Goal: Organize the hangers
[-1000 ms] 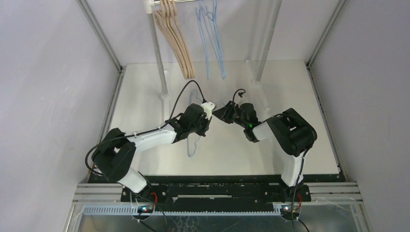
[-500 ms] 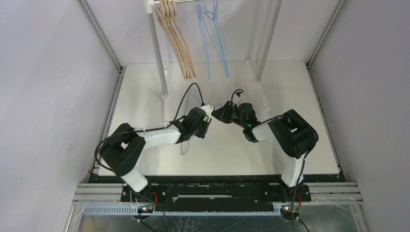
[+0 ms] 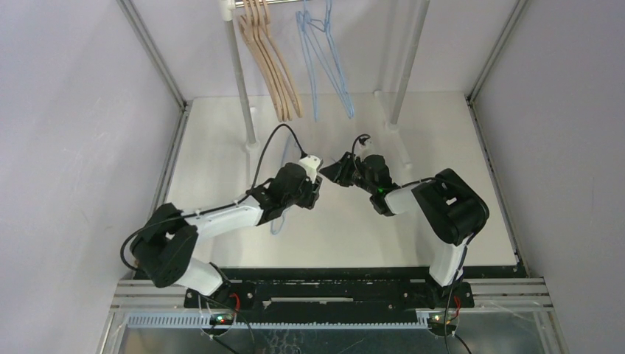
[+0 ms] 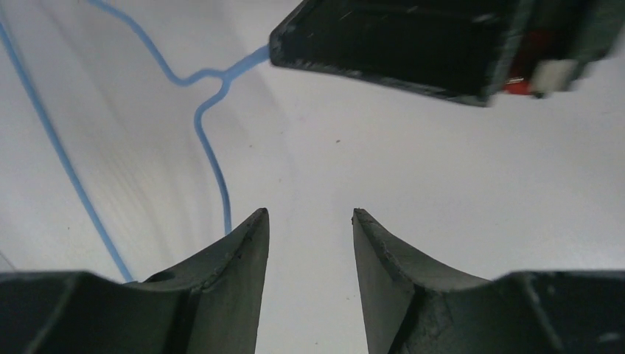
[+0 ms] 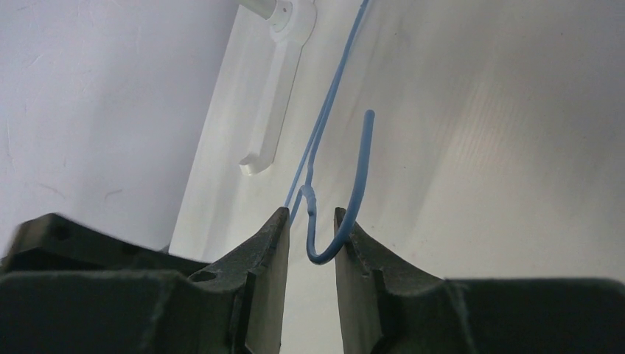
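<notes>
Above the white surface (image 3: 457, 147), the right gripper (image 5: 310, 214) pinches a thin light-blue wire hanger (image 5: 359, 169) by its hook; the left gripper (image 4: 309, 217) gapes beside it. The wire could swivel loose

No text, label, brand, number or sign can be read in any view. A small red-and-white patch (image 4: 536, 74) at the upper right of the left wrist view is too blurred to tell whether it carries any lettering.
</notes>
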Robot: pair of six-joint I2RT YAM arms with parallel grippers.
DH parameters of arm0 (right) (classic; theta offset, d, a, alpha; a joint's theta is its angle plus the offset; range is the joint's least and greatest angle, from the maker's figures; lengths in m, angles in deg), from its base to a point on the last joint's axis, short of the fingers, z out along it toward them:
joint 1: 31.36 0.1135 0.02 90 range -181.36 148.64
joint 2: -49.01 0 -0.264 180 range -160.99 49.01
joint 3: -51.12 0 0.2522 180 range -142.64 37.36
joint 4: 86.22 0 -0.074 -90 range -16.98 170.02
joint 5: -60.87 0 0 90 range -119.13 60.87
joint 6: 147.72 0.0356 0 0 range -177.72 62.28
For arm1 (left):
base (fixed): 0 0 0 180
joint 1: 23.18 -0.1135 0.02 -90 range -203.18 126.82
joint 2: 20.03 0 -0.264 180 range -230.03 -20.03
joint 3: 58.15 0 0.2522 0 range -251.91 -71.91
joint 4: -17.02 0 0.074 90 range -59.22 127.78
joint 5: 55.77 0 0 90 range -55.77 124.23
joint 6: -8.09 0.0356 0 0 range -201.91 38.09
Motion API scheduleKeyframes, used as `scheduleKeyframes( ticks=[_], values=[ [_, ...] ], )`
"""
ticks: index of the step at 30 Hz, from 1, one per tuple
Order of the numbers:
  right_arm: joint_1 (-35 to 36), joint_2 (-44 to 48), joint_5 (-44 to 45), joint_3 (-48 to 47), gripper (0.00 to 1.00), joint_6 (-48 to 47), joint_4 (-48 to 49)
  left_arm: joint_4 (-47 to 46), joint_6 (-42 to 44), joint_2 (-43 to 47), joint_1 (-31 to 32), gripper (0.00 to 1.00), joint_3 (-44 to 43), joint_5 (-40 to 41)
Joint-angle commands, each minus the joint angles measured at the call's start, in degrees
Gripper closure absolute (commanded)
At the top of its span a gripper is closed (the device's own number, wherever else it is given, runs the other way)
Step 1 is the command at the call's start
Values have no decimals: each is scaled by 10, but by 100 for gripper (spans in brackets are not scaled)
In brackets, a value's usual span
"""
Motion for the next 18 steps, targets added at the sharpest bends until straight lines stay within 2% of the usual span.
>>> scheduleKeyframes(
  ticks=[1, 10, 15, 18],
  values=[
    [5, 13, 2, -22, 64, -17, 11, -15, -4, 58, 22, 48, -5, -27],
    [5, 23, 3, -23, 64, -23, 1, 5, -5, 49, 23, 30, -4, 79],
    [5, 27, 6, -23, 64, -28, -4, -14, -10, 66, 20, 27, 17, 141],
    [6, 29, 5, -23, 64, -26, -4, -19, -7, 49, 8, 27, 18, 138]
  ],
)
